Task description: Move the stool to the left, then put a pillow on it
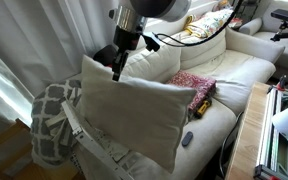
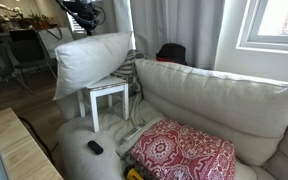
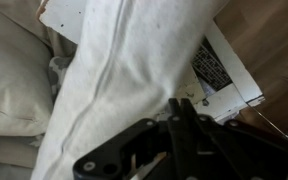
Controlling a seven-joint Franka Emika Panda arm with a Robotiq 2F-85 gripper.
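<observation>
One dark remote (image 2: pixel 95 147) lies nearest the onlooker, on the rounded arm of the cream sofa (image 2: pixel 219 105). Just beside it, on the seat, a small red patterned pillow (image 2: pixel 184 150) lies flat.

Beyond the sofa arm stands the stool (image 2: pixel 108 92), upright on the wooden floor (image 2: pixel 24 100), close to the end of the sofa. Its white top and thin legs show in an exterior view. In the wrist view its speckled white panel (image 3: pixel 229 85) shows past the fabric.

On the stool's top rests the pillow (image 2: pixel 94 60), plain cream and plump. It stands tilted on its lower edge, is wider than the top and overhangs it on both sides. In one exterior view it hides most of the seat beneath it (image 1: pixel 134 110).

Above it the pincer (image 1: pixel 117 72) comes down from the dark arm and is clamped on the pillow's upper edge. In the wrist view the cream cloth (image 3: pixel 114 90) runs straight in between the black fingers of the pincer (image 3: pixel 179 115).

Behind the stool, a grey-and-white lattice blanket (image 2: pixel 132 65) hangs between it and the sofa's back. In an exterior view it bunches low beside the pillow (image 1: pixel 49 120).

Farther off, a yellowish pillow (image 1: pixel 209 25) sits at the far end of the sofa. Pale curtains (image 2: pixel 179 22) close the background, with dark chairs (image 2: pixel 24 50) well apart to one side.
</observation>
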